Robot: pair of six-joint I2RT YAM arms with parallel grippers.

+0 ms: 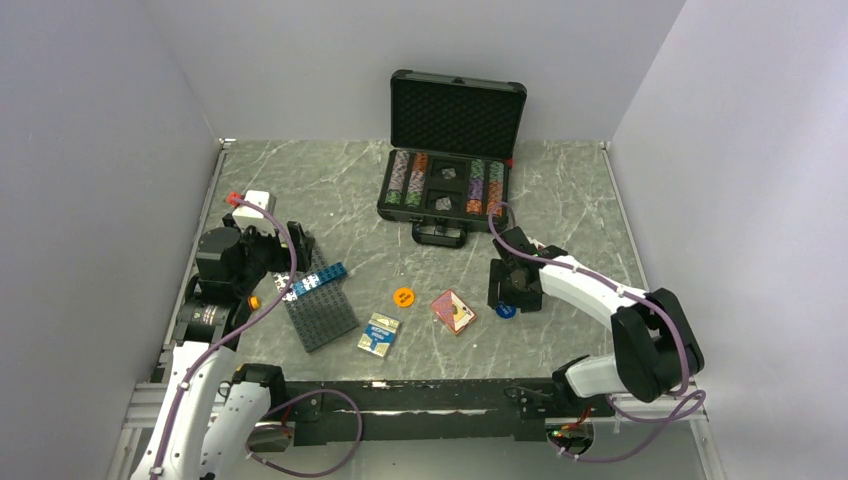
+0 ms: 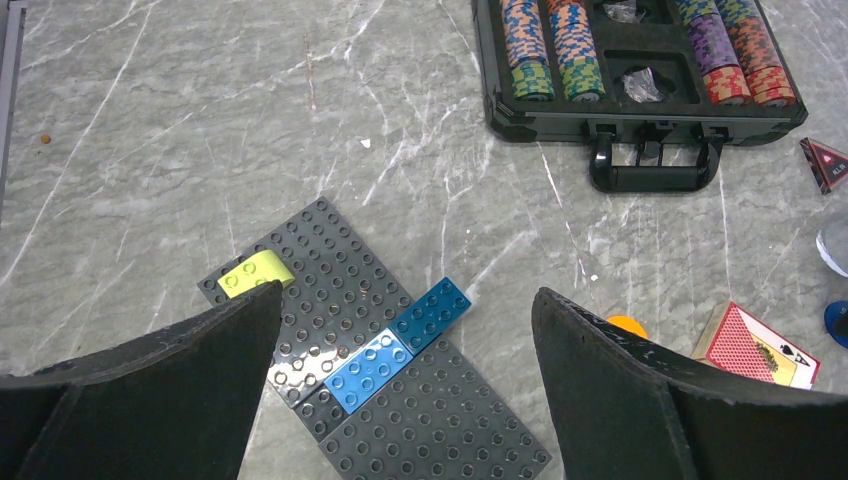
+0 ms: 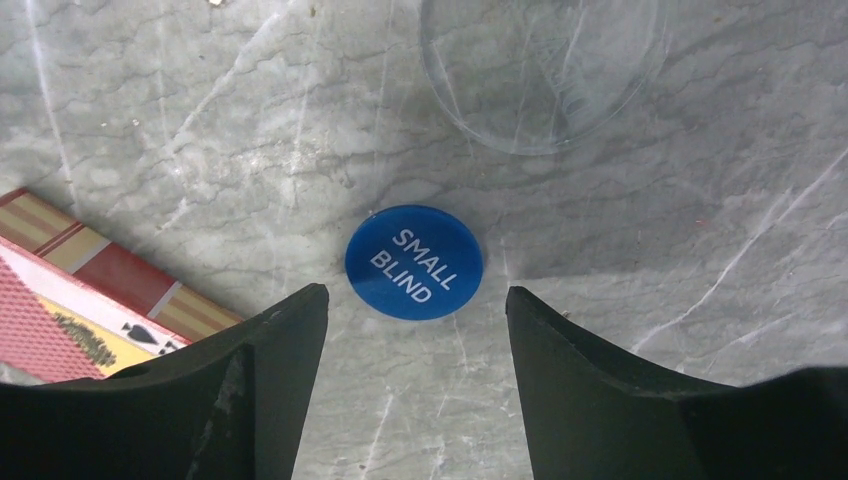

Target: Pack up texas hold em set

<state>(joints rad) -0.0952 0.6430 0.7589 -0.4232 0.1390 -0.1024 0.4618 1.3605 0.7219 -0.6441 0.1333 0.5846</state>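
The black case (image 1: 447,210) of the texas hold em set stands open at the back of the table, with striped chip rows (image 1: 410,176) inside. A red card deck (image 1: 453,311), a blue card deck (image 1: 379,335) and an orange disc (image 1: 404,297) lie in the middle. My right gripper (image 3: 416,300) hovers open just over the blue "SMALL BLIND" disc (image 3: 414,261), which lies flat on the table ahead of the fingertips and untouched. A clear disc (image 3: 543,70) lies beyond it. My left gripper (image 2: 405,310) is open over the studded plate, holding nothing. A red triangle (image 2: 826,163) lies right of the case handle (image 2: 654,165).
A dark grey studded plate (image 1: 318,305) with blue bricks (image 2: 400,340) and a yellow-green brick (image 2: 255,274) lies at the front left under my left gripper. A white block with a red tip (image 1: 250,203) is part of my left arm.
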